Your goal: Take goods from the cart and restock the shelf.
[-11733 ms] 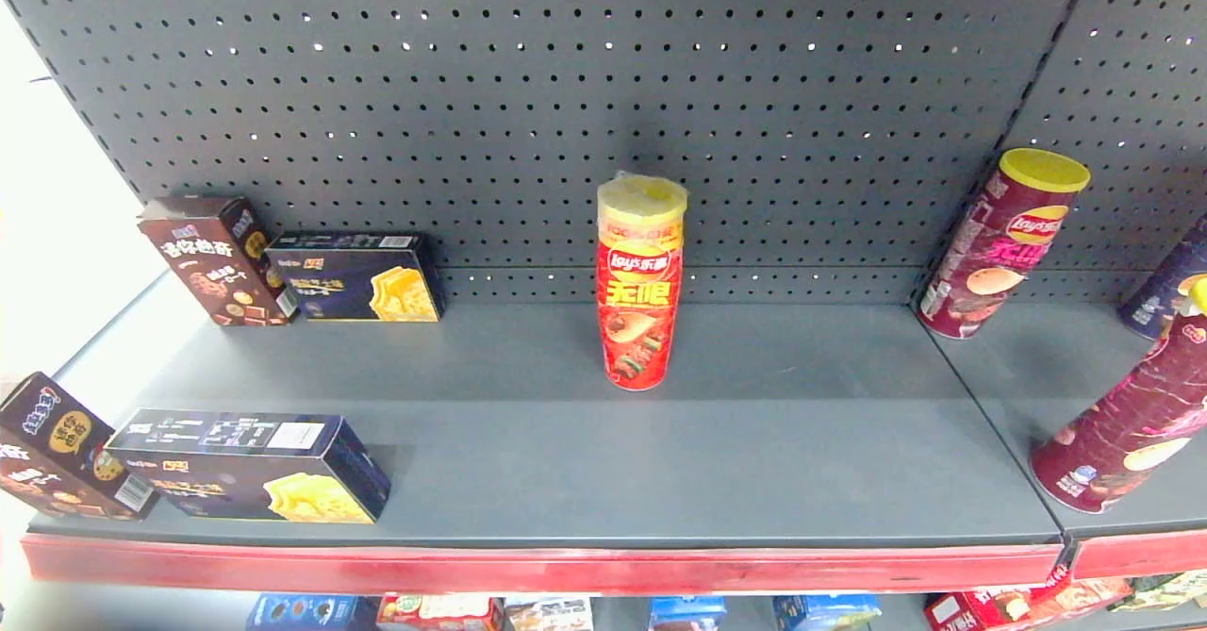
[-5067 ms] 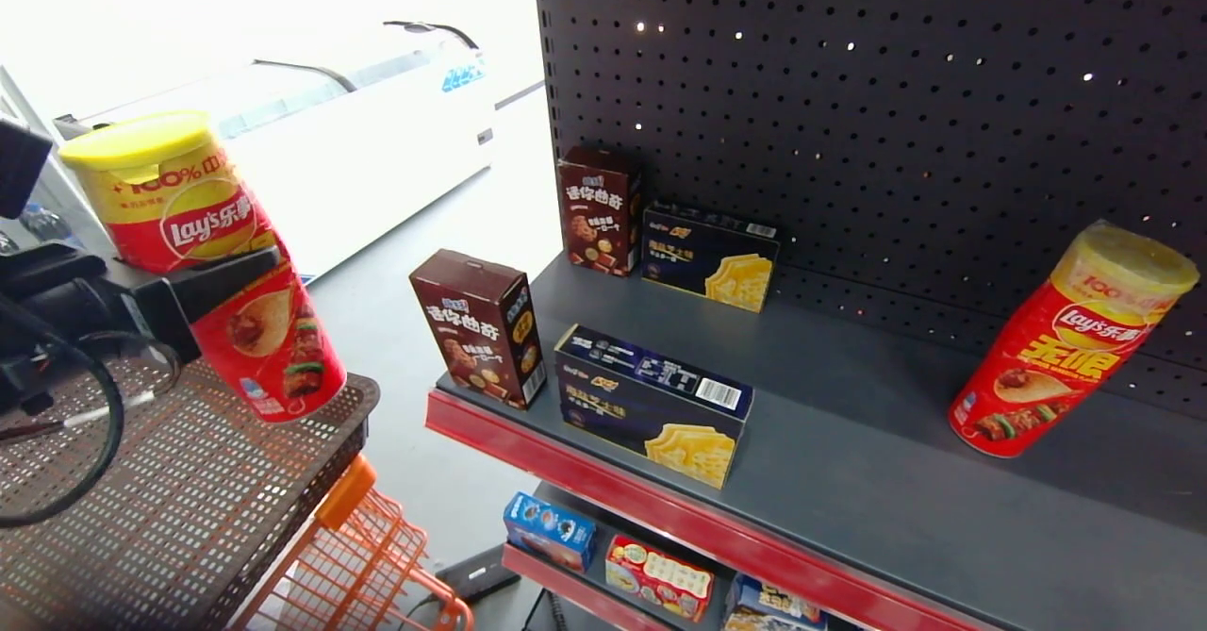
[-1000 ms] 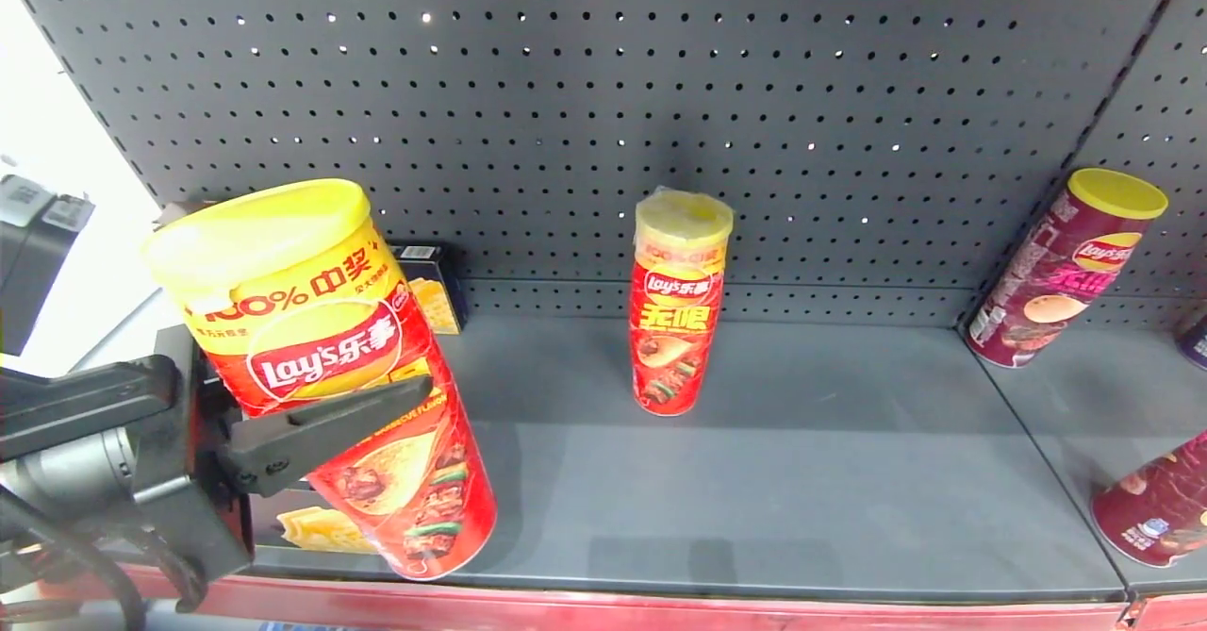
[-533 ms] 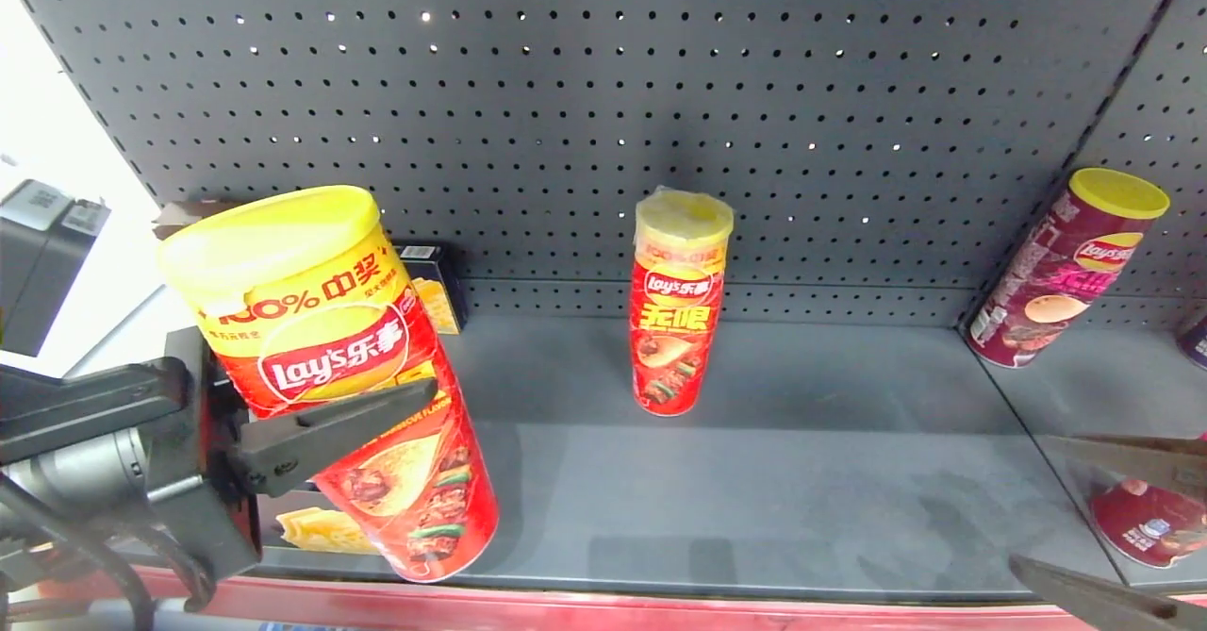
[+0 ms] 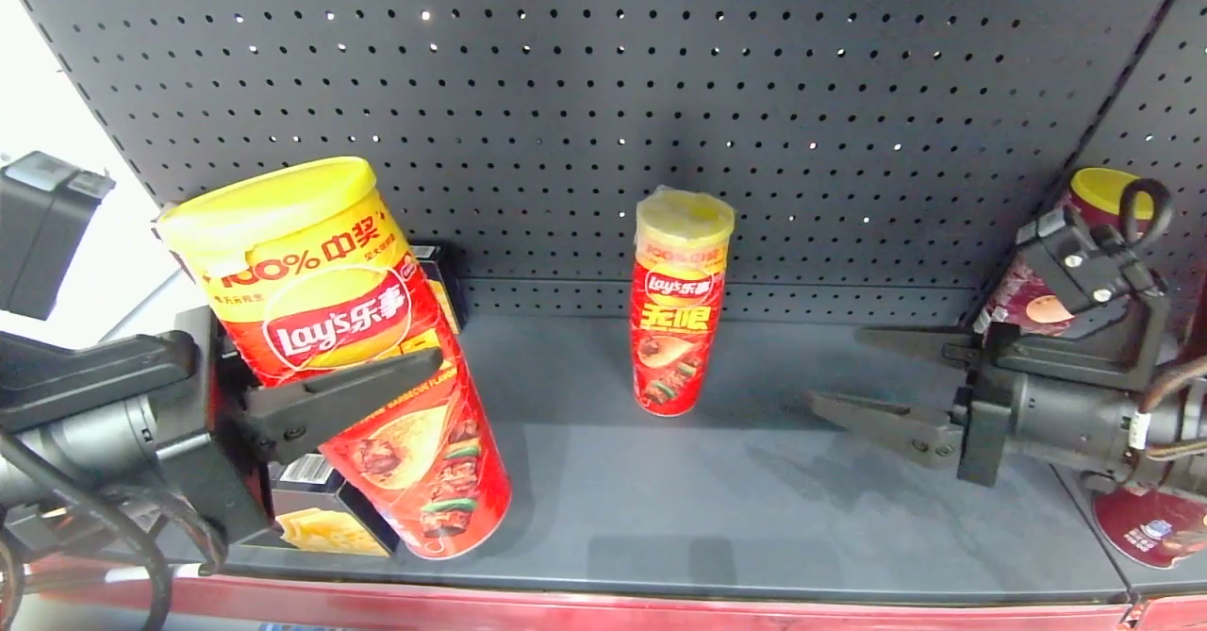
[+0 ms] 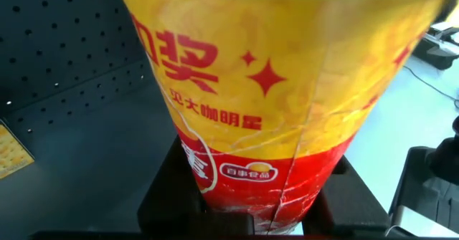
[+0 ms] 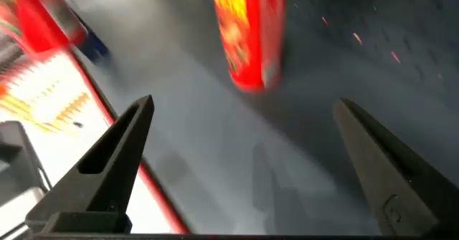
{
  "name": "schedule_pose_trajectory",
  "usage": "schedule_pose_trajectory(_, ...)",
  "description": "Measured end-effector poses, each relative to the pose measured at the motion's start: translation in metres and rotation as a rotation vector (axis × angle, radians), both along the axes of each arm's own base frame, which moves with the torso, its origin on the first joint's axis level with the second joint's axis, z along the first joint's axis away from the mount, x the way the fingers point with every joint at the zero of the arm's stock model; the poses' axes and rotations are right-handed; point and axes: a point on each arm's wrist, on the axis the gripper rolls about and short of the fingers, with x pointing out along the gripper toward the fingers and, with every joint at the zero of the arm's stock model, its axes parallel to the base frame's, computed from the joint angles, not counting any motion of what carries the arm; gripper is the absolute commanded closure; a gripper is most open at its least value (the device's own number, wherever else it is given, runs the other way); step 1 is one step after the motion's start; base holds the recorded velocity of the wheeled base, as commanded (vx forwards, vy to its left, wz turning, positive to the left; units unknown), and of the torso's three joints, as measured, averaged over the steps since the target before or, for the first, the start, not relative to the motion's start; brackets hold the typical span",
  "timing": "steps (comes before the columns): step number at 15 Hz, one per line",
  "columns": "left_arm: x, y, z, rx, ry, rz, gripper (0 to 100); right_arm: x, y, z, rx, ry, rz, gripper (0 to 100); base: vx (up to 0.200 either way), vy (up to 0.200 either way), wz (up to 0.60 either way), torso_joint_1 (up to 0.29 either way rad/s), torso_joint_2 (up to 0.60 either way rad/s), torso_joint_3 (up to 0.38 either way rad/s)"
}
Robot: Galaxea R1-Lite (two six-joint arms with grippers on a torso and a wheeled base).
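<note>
While the left gripper (image 5: 401, 353) pinches the red-labelled can (image 5: 325, 315), the right gripper (image 5: 835, 367) gapes.

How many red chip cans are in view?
2. The held can sits in the left pincer at the shelf's front left; the standing can is upright mid-shelf near the pegboard. Arms may hide others.

Black right tool (image 5: 834, 367), long tapered fingers (image 5: 886, 423), silver screws (image 5: 1066, 260), looped black cable (image 5: 1125, 205)
</note>
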Motion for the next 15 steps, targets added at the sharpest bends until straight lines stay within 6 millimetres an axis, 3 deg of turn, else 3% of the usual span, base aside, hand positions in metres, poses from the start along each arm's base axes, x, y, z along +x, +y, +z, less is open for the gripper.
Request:
schedule_pose_trajectory(2, 0.001, -0.001, 0.000, 0.000, 0.002, -0.001, 100, 0.020, 0.007, 0.001, -0.002, 0.001, 0.009, 0, 0.000, 0.000, 0.00, 0.000, 0.00, 0.000)
schedule_pose_trajectory(10, 0.003, -0.001, 0.001, -0.002, 0.002, -0.003, 100, 0.102, 0.013, 0.006, 0.019, -0.179, 0.487, 0, 0.000, 0.000, 0.00, 0.000, 0.00, 0.000)
schedule_pose_trajectory(15, 0.004, -0.002, 0.001, 0.001, 0.006, -0.009, 100, 0.134, 0.024, -0.001, 0.026, -0.199, 0.528, 0, 0.000, 0.000, 0.00, 0.000, 0.00, 0.000)
